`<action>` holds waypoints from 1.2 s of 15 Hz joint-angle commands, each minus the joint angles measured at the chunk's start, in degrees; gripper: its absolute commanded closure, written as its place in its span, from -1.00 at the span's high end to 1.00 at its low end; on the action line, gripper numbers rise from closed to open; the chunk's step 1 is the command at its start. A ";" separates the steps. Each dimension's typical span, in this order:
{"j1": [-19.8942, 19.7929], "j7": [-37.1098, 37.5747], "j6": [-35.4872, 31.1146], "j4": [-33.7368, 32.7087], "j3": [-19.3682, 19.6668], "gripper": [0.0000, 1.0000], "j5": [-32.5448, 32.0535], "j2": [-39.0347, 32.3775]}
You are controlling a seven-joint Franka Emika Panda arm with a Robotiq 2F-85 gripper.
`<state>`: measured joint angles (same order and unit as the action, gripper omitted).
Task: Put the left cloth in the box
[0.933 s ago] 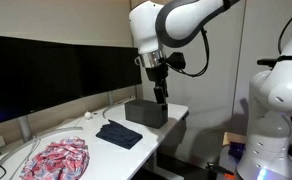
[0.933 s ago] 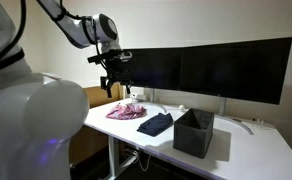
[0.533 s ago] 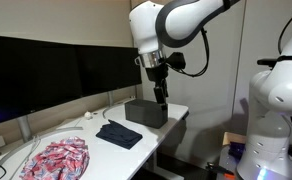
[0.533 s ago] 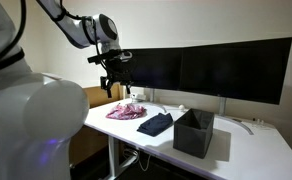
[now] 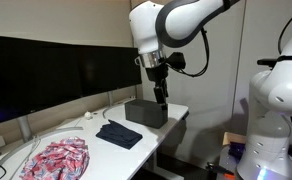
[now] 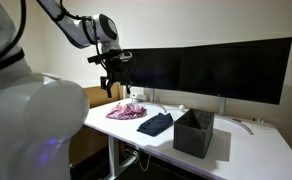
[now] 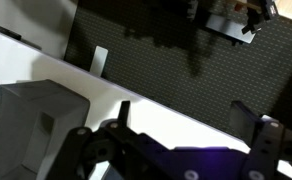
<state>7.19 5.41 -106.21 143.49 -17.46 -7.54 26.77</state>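
Plainly, the claw [image 5: 162, 98] hangs wide open and empty, well above the counter's front edge near the box, so a poorly aimed descent could pinch the neighbouring navy cloth [image 5: 119, 134] instead.

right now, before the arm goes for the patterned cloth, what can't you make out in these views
- Inside of the box: in both exterior views its own dark walls hide the floor.
- The left cloth: its near part is cut off by the bottom edge of an exterior view.
- The navy cloth and the left cloth: only a sliver of the navy one shows in the wrist view.
- The gripper: small and dark against the monitors, but the jaw gap is readable there.
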 commanded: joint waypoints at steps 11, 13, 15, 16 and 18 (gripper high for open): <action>0.86 3.85 -1.25 -3.81 1.82 1.00 -4.69 -5.69; 1.04 4.11 -1.33 -5.85 1.52 1.00 -5.40 -8.07; 1.40 4.07 -1.39 -8.10 1.16 1.00 -6.16 -10.44; 1.63 4.01 -1.45 -9.05 0.97 1.00 -6.62 -11.39; 2.10 3.92 -1.63 -10.75 0.71 1.00 -7.25 -13.16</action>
<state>8.14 7.40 -106.92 135.36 -16.42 -12.48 16.89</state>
